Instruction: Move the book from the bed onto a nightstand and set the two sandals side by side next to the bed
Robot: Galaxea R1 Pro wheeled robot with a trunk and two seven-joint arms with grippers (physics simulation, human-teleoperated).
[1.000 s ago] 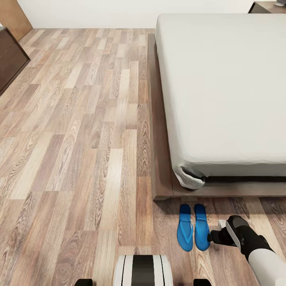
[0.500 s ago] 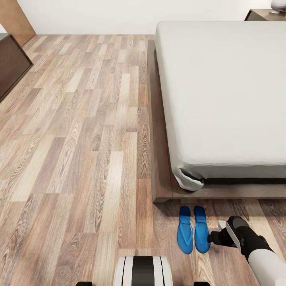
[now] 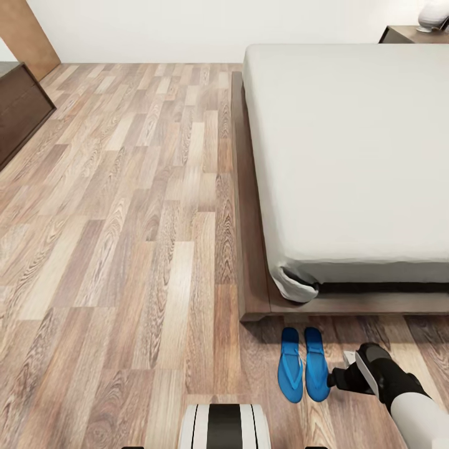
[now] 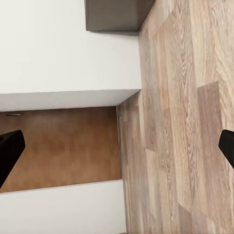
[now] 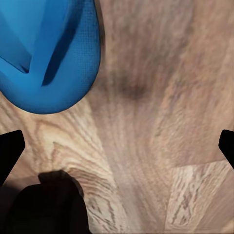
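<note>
Though flat and surely light, the 2 sandals [image 3: 304, 364], lying side by side at lower centre of the head view just off the bed [image 3: 349, 156] foot, look bendy; I'd pinch an edge. The right hand [image 3: 337, 378], spread open and empty, hovers beside them.

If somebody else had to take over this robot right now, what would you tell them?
Right end effector: open, empty, low over the floor beside the two sandals.
Left end effector: open, empty.
Sandals: side by side on the floor at the foot of the bed; that part looks done.
Book: none on the visible mattress; one nightstand is at the far corner. Confirm where it is.
</note>
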